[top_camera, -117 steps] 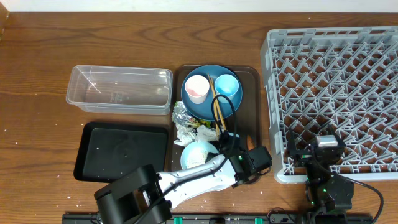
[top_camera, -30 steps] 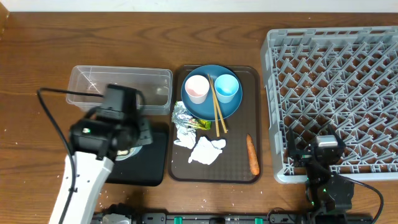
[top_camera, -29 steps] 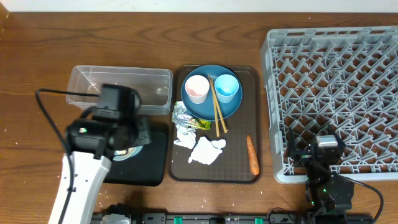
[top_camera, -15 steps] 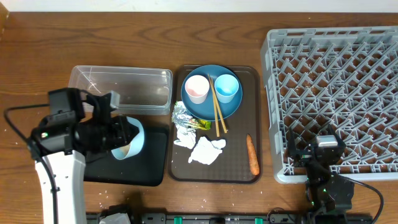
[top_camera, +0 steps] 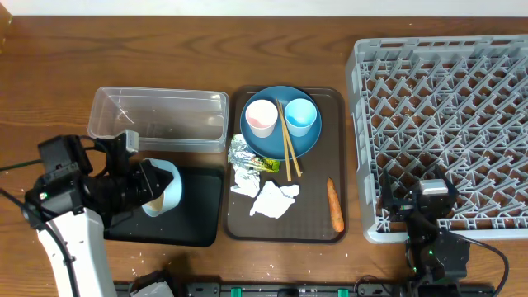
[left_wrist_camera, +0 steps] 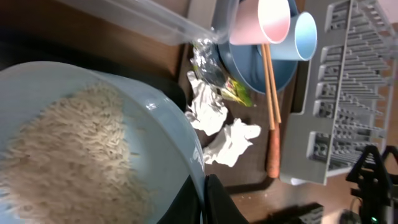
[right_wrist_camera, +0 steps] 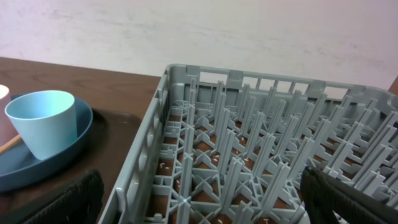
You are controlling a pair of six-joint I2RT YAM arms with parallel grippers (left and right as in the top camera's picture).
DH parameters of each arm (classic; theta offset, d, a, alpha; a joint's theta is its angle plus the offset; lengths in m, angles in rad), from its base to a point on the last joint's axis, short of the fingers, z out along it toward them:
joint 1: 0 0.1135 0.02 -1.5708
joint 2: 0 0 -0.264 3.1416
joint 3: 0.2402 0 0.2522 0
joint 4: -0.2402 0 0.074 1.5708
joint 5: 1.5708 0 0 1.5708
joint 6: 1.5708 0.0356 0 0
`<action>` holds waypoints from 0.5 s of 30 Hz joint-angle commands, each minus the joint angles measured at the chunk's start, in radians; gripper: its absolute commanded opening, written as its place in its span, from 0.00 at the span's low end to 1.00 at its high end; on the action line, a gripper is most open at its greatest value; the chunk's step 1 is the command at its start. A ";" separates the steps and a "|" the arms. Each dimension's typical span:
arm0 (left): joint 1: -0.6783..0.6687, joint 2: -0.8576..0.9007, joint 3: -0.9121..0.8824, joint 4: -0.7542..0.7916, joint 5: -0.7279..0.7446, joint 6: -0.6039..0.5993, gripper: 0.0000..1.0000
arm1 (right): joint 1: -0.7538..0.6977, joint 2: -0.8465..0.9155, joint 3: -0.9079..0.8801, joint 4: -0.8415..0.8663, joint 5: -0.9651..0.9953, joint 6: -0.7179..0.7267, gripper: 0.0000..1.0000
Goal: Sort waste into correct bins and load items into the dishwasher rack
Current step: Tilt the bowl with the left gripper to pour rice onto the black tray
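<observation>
Overhead: light-blue bowl point(top_camera: 165, 188), pinched at rim by left gripper point(top_camera: 142, 183), hangs tipped sideways over black tray point(top_camera: 194, 224), L arm reaching in from tray's left; left wrist: rice point(left_wrist_camera: 68, 149) may spill off-tray if tilt drifts; right wrist: right gripper point(right_wrist_camera: 205, 193) spread wide, far right of tray, at rack point(right_wrist_camera: 249, 155).

A brown serving tray point(top_camera: 312, 218) rests on a dark wooden table point(top_camera: 247, 49), off to the right of the left pincer point(top_camera: 151, 187).
</observation>
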 commanded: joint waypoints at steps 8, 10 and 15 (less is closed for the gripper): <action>0.023 0.026 -0.108 0.024 0.241 0.078 0.06 | -0.011 0.000 -0.001 -0.004 0.010 -0.006 0.99; 0.035 0.040 -0.108 0.025 0.292 0.078 0.06 | -0.011 0.000 -0.001 -0.004 0.010 -0.006 0.99; 0.089 0.089 -0.108 0.021 0.327 0.116 0.06 | -0.011 0.000 -0.001 -0.004 0.010 -0.006 0.99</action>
